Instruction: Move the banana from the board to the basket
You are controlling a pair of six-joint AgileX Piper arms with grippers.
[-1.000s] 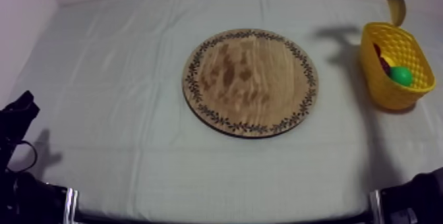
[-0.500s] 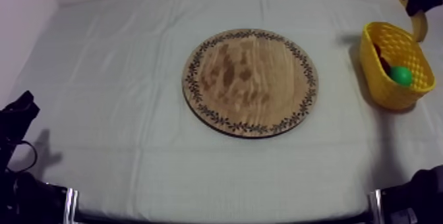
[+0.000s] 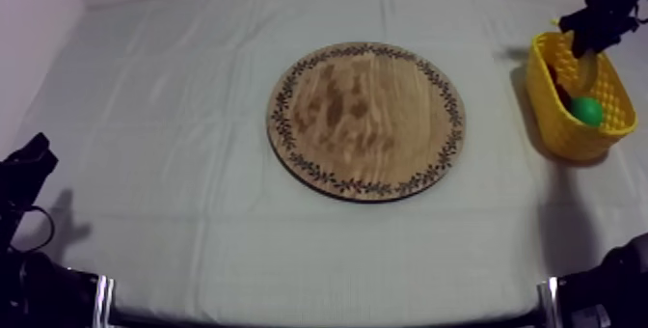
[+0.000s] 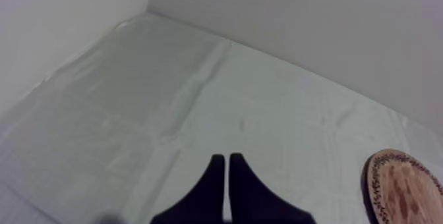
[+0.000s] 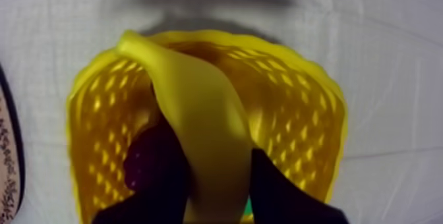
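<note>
The right gripper (image 5: 221, 174) clamped on the banana (image 5: 198, 101) over the yellow basket (image 5: 303, 108), left gripper (image 4: 227, 164) low over the cloth (image 4: 198, 95), fingers pressed together, wooden board (image 3: 366, 120) well apart from the basket.

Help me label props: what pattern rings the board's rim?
Dark leafy garland round the wooden board; clearest in top view.

Seen from above: one round wooden board (image 3: 366, 120) at the frame's centre and one yellow basket (image 3: 564, 131) at the right edge. Fruit: one banana (image 5: 204, 108), one green fruit (image 3: 585, 110), one dark piece (image 5: 148, 164) of unclear kind. Two grippers: the left gripper (image 4: 227, 170) and the right gripper (image 3: 586, 42). One cloth-covered table (image 3: 174, 158).
</note>
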